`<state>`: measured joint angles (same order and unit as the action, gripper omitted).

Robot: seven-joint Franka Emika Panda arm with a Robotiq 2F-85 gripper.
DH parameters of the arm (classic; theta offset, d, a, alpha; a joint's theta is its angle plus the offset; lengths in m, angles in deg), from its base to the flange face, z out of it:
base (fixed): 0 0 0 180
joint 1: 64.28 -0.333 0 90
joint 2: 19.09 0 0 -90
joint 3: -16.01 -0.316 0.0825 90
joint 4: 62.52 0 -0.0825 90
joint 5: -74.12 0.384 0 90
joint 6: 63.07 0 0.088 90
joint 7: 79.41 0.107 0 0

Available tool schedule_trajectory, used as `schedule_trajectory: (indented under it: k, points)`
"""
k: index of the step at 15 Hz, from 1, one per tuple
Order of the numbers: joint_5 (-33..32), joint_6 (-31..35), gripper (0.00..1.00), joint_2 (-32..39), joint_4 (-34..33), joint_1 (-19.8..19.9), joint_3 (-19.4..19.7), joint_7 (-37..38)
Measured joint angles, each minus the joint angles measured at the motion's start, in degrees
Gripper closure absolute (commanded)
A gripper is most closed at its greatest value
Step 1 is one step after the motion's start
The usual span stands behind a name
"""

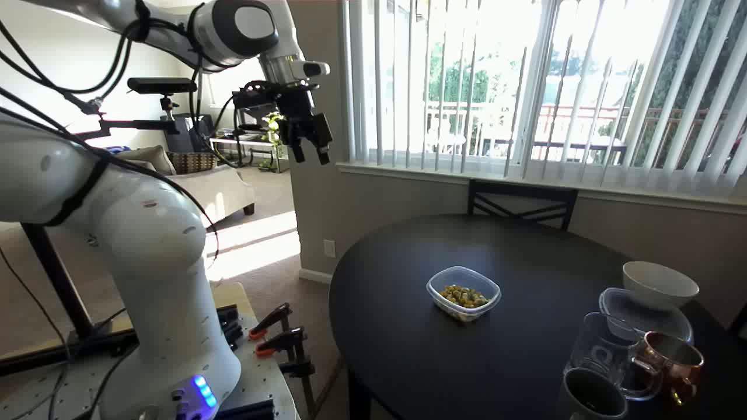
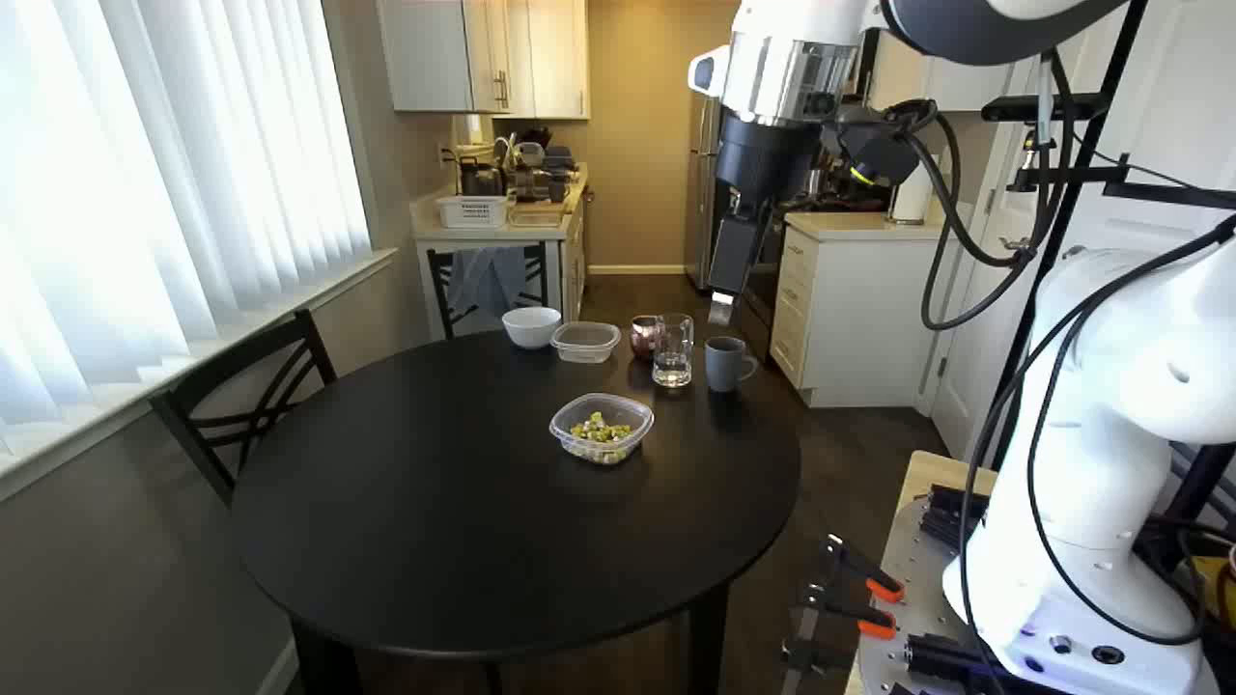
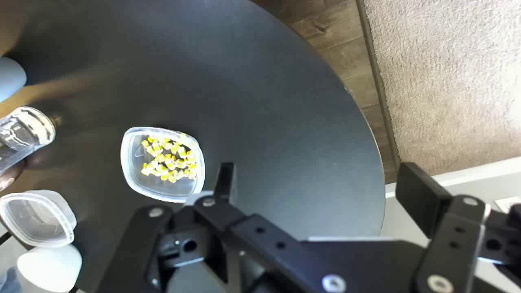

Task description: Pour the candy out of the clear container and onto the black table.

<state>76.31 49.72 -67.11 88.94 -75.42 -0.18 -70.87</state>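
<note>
Two fingers (image 3: 421, 197) of the gripper (image 3: 318, 173) hang wide apart, higher than the black table (image 3: 285, 134). On it, in from the edge, the clear container (image 3: 167, 190) sits upright, the candy (image 3: 169, 163) inside; beyond, toward the far edge in an exterior view, stand a glass mug (image 2: 673, 352) and a white bowl (image 2: 532, 330).

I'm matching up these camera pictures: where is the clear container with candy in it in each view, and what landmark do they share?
In an exterior view: clear container right of centre, lower half.
In an exterior view: clear container near centre, slightly low.
In the wrist view: clear container left of centre, slightly low.
Shared landmark: white bowl, seen in all three; bottom left in the wrist view.
</note>
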Motion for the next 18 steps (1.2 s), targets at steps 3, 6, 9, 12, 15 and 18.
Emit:
schedule_trajectory:
  k: [3,6,9,12,15,18]
  points:
    - [0.00,0.00,0.00,0.00,0.00,0.00,0.00,0.00]
    - [0.00,0.00,0.00,0.00,0.00,0.00,0.00,0.00]
    - [-1.89,-0.03,0.00,0.20,-0.63,0.21,0.14,-0.13]
    - [-9.12,-0.11,0.00,2.86,-5.30,2.55,1.16,-2.19]
    - [-16.01,1.28,0.00,9.12,-10.93,5.24,2.81,-6.36]
    - [-17.78,5.83,0.00,19.20,-14.74,5.79,5.62,-12.80]
